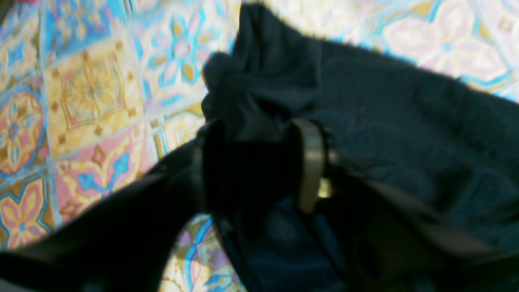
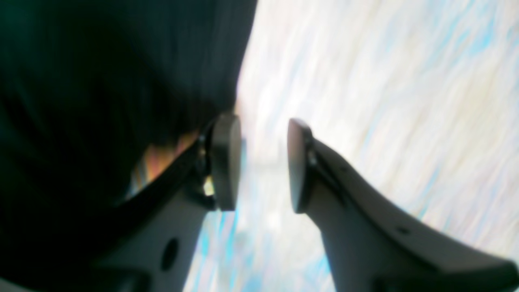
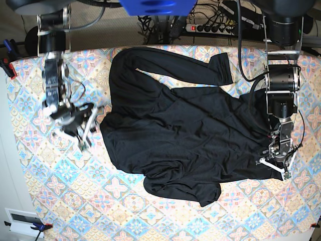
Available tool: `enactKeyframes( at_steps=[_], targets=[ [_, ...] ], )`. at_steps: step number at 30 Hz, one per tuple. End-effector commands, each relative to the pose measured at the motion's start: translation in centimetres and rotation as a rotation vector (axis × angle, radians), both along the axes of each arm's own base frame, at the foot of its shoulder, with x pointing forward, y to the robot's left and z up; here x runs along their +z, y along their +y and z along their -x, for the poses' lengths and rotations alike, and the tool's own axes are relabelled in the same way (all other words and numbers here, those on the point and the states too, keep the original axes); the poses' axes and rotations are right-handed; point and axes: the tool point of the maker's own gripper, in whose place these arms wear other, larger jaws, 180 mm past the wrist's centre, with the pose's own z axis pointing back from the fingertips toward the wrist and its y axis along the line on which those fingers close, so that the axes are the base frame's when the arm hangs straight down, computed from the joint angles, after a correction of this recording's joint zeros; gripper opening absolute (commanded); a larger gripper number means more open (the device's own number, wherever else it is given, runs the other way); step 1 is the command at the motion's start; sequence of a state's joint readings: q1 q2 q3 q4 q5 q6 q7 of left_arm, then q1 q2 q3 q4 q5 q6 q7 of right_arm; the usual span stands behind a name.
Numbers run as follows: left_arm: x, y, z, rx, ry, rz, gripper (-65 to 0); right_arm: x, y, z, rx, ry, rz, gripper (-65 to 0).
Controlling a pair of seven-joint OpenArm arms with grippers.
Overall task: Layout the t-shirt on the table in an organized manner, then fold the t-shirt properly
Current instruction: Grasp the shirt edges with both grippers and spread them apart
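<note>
T-shirt (image 3: 185,125) crumpled, long axis seemingly crosswise on table (image 3: 40,165), sleeve (image 3: 175,63) rightward.

This looks like a robotics lab: a power strip (image 3: 213,27) and tangled cables (image 3: 165,22) run along the frame's top edge behind the table (image 3: 45,201), with clamps (image 3: 6,63) pinning its patterned cloth at upper left.

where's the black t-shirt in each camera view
Left wrist: the t-shirt fills the centre and right, bunched in the left gripper.
Right wrist: it fills the left side, beside the open right gripper.
Base: spread across the middle.
Shared landmark: the patterned table.
</note>
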State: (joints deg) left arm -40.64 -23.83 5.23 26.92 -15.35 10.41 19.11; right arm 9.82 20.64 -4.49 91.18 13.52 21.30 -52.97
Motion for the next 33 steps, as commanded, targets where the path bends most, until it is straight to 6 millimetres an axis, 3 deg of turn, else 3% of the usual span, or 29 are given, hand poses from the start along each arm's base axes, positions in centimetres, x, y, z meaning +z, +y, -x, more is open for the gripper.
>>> enactKeyframes(
  at_steps=[1, 6, 13, 20, 23, 28, 31, 33],
  targets=[
    [2.4, 0.4, -1.4, -0.001, -0.076, -0.005, -33.5, 0.6, -0.1, -0.8, 0.012, -0.01, 0.014, -43.7],
    [2.4, -1.5, 0.2, -0.014, -0.15, 0.152, -34.1, 1.0, -0.5, -3.8, 0.002, 0.0, 0.025, -42.6],
    [2.8, -7.3, 2.2, -0.109, -0.188, 0.379, -34.1, 1.0, -2.0, -6.3, -0.045, 0.005, 0.006, -42.0],
    [3.4, -9.0, 5.8, -0.12, -0.202, 0.518, -34.1, 0.1, -3.2, -7.2, -0.084, 0.045, -0.002, -28.4],
    [3.6, -10.3, 6.6, -0.148, -0.203, 0.55, -34.1, 0.3, -3.4, -7.6, -0.093, 0.047, -0.006, -27.5],
    [2.9, -11.3, 8.3, -0.172, -0.183, 0.553, -34.1, -0.1, -0.5, -8.1, -0.067, 0.033, -0.067, -29.1],
    [2.6, -11.7, 9.1, -0.182, -0.173, 0.553, -34.1, -0.2, 0.0, -8.1, -0.062, 0.033, -0.075, -29.2],
    [2.4, -11.8, 9.5, -0.183, -0.166, 0.553, -34.1, -0.4, 1.8, -8.1, -0.046, 0.036, -0.104, -29.0]
  ],
)
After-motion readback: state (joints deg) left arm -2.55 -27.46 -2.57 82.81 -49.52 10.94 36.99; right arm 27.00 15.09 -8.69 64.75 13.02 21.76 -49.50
